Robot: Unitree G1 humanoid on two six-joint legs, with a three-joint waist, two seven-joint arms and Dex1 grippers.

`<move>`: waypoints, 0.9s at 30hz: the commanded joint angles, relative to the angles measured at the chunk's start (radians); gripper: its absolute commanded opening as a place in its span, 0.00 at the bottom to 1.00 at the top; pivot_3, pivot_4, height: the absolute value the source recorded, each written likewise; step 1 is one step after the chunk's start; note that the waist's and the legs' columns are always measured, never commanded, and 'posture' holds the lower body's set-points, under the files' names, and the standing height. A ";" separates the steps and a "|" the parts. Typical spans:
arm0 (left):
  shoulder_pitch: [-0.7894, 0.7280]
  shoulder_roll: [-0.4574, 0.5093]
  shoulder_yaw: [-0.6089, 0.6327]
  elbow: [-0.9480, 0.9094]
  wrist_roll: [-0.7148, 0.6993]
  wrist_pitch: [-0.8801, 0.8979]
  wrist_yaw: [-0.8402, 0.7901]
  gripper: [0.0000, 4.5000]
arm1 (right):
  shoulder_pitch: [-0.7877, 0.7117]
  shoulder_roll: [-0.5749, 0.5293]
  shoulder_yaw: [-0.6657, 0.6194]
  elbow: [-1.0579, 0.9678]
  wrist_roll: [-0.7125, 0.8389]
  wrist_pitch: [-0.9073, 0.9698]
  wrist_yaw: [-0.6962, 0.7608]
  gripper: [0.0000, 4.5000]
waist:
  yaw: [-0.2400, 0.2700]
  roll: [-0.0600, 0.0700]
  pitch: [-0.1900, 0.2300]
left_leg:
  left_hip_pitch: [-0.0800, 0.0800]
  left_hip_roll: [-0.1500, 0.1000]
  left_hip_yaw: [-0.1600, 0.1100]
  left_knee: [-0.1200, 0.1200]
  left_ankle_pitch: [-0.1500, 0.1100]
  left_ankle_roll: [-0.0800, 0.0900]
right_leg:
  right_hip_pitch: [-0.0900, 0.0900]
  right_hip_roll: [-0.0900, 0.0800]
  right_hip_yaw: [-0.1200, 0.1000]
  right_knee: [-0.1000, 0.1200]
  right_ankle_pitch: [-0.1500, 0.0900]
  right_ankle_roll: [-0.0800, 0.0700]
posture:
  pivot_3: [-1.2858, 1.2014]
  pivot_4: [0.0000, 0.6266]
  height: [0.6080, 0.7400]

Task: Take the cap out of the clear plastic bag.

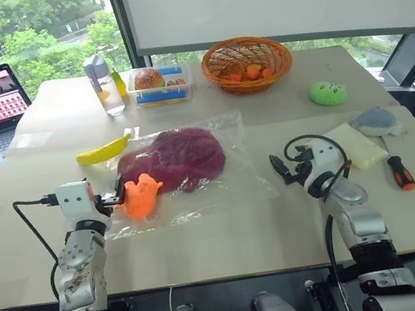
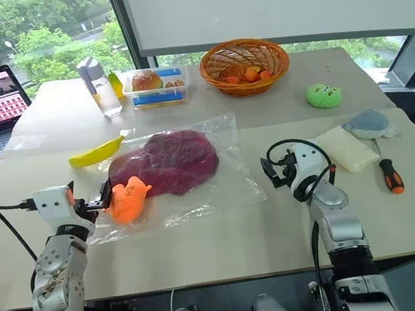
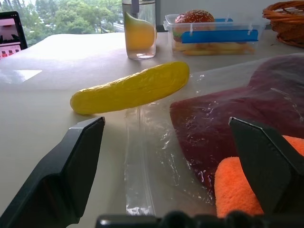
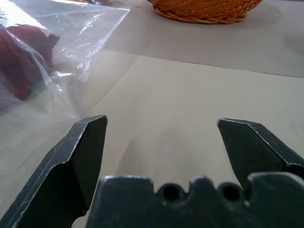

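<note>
Both claws open, empty. Left claw (image 1: 117, 195) sits beside orange plush toy (image 1: 140, 196) atop clear plastic bag (image 1: 226, 178); closing here risks pinching toy, not cap (image 1: 173, 159). Right claw (image 1: 279, 169): nr bag edge.

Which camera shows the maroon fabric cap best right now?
The left eye view: the whole maroon fabric cap lies inside the clear crinkly plastic bag. The right eye view matches; the left wrist view shows part up close, the right wrist view just an edge.

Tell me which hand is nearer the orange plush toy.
Left. The left hand is right beside the orange plush toy; the right hand sits across the clear plastic bag, well away.
</note>
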 commanded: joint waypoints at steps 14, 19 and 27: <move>-0.162 0.361 -0.032 -0.191 -0.242 0.510 -0.361 1.00 | -0.263 -0.210 0.081 -0.312 0.399 0.455 0.476 0.99 | 0.002 0.000 0.001 | -0.003 0.000 -0.003 0.001 -0.002 0.001 | -0.001 0.000 -0.003 0.000 -0.001 0.000 | 0.52 0.24 0.98; -0.176 0.363 -0.110 -0.228 -0.260 0.577 -0.411 1.00 | -0.258 -0.202 0.135 -0.388 0.417 0.524 0.476 0.99 | 0.002 0.000 0.001 | -0.003 0.000 -0.004 0.003 -0.002 0.001 | -0.001 0.000 -0.004 0.000 -0.001 0.000 | 0.52 0.24 0.98; -0.106 0.380 -0.324 -0.188 -0.072 0.646 -0.341 1.00 | -0.250 -0.178 0.140 -0.433 0.414 0.553 0.428 0.99 | 0.003 0.000 0.001 | -0.003 0.000 -0.004 0.002 -0.002 0.001 | -0.001 0.000 -0.004 0.001 -0.001 -0.001 | 0.52 0.24 0.98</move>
